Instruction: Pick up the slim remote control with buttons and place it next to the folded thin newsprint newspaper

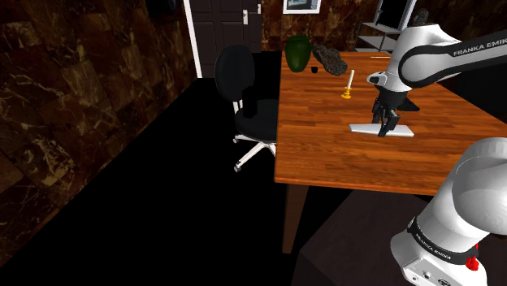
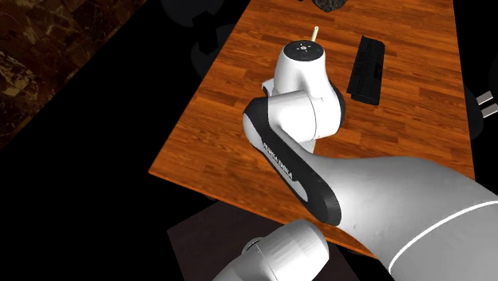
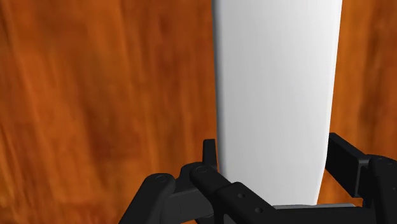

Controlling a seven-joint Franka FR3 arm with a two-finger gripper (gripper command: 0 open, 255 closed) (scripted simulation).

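- The gripper is standing open, its jaws spread wide and gripping nothing. One finger is sitting beside each long edge of the remote, which is showing as a plain white, slim bar.
- Whether the fingers are touching those edges I cannot tell.
- The wrist view is giving this close look at the jaws, with the wooden table running under the remote.
- The shoulder view is giving the wider setting: the remote is lying flat on the table, and the gripper is hanging low over its middle.
- That view is also showing a yellow candle at 10 o'clock from the remote. Farther off at 11 o'clock are a dark grey lumpy heap and a green vase.
- A black office chair is standing at the table's 9 o'clock edge.
- The second exterior view is looking down on the arm and is adding a black keyboard, lying on the table at 2 o'clock from the arm's white wrist.
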